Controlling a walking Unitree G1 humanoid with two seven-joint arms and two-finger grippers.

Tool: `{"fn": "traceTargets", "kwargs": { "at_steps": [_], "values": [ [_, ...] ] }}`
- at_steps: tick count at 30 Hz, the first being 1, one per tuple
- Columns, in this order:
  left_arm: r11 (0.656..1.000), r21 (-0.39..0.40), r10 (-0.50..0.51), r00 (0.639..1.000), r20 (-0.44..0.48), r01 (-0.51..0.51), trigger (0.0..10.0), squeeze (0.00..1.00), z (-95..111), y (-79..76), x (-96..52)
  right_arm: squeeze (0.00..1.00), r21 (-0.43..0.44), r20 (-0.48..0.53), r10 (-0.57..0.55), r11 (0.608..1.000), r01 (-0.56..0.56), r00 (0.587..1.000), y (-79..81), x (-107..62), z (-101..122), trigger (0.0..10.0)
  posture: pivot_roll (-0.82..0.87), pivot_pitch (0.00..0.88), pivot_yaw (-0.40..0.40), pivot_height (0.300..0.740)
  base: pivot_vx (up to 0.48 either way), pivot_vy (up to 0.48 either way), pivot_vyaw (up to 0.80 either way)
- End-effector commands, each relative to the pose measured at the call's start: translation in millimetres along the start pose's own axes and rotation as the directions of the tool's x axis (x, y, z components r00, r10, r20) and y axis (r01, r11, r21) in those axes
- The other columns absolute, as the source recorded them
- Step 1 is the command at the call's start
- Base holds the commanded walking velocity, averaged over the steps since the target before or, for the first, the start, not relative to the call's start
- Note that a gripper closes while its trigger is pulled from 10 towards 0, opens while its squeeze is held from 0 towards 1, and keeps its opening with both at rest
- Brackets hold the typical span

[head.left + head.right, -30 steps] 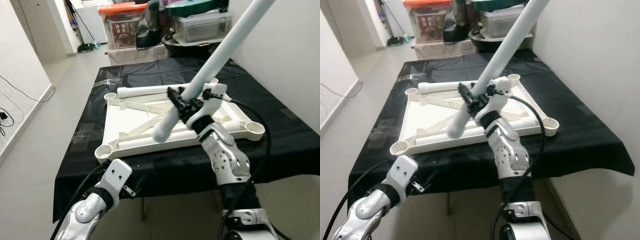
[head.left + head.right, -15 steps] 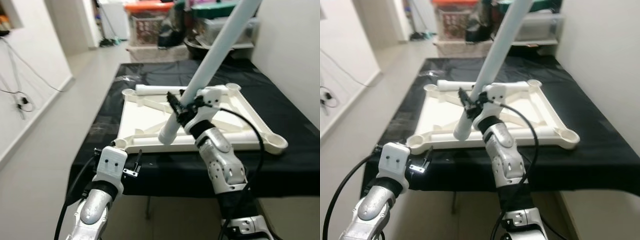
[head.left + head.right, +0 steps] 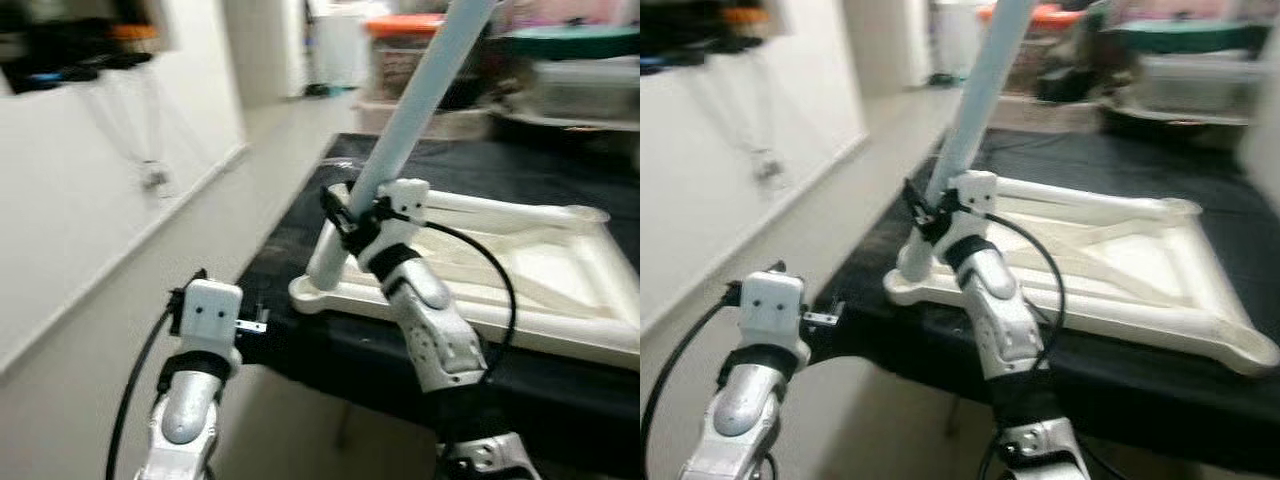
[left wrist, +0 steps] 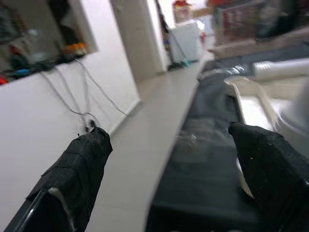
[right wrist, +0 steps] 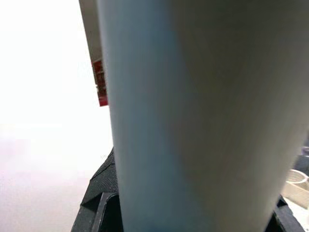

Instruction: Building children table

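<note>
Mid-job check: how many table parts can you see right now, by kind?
Upside-down white tabletop on the black cloth: 1
Leg gripped in the right claw, leg with its lower end at the near-left corner socket: 1
Legs lying loose on the tabletop's far and near sides: 2
Total: 4 parts

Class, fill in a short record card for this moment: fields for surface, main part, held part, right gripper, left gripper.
surface: table under a black cloth
main part: white tabletop frame, lying flat on the cloth
held part: pale leg tube, tilted, its lower end at the frame's near-left corner socket
right gripper: shut on the tube
left gripper: open, holding nothing, off the table's left edge
</note>
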State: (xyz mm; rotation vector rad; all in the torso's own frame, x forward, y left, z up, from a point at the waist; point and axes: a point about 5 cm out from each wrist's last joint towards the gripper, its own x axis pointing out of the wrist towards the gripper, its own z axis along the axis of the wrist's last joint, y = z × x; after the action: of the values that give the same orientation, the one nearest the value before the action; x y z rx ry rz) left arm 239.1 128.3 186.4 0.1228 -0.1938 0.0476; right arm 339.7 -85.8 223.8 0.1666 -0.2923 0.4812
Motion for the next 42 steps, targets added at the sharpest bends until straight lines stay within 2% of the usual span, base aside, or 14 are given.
{"fn": "traceTargets", "kwargs": {
  "at_steps": [1,9,18,24,27,42],
  "values": [
    [0.999,0.004,0.052,0.999,0.012,-0.052,10.0,0.00,5.0,6.3,3.8,0.00,0.014,-0.006,0.019,1.000,-0.019,1.000,6.8,0.6,-2.7,10.0,0.05,0.000,-0.004,0.740,0.000,0.000,0.00],
    [0.995,0.023,0.095,0.994,0.063,-0.096,10.0,0.00,13.2,11.3,6.2,0.00,0.029,-0.014,0.027,0.999,-0.027,1.000,11.2,0.4,-6.4,10.0,0.04,0.000,-0.002,0.740,0.030,0.000,0.00],
    [0.990,0.040,0.133,0.990,0.056,-0.135,10.0,0.00,12.5,15.9,5.9,0.00,0.034,-0.017,0.041,0.999,-0.040,0.999,13.4,1.0,-8.4,10.0,0.05,0.000,-0.007,0.740,0.135,0.000,0.00],
    [0.990,0.042,0.133,0.990,0.052,-0.136,10.0,0.00,12.2,15.4,6.2,0.00,0.035,-0.014,0.041,0.999,-0.041,0.999,13.5,1.7,-7.9,10.0,0.05,0.000,-0.007,0.740,0.252,0.000,0.00],
    [0.988,0.082,0.129,0.989,0.068,-0.134,10.0,0.00,13.6,14.8,6.8,0.00,0.035,-0.014,0.039,0.999,-0.039,0.999,13.2,2.4,-7.7,10.0,0.05,0.000,-0.007,0.740,0.257,0.000,0.00],
    [0.989,0.075,0.123,0.990,0.071,-0.128,10.0,0.00,14.1,11.7,7.1,0.00,0.038,-0.013,0.037,0.999,-0.037,0.999,14.2,2.3,-8.1,10.0,0.04,0.000,-0.002,0.740,0.275,0.000,0.00]
  ]
}}
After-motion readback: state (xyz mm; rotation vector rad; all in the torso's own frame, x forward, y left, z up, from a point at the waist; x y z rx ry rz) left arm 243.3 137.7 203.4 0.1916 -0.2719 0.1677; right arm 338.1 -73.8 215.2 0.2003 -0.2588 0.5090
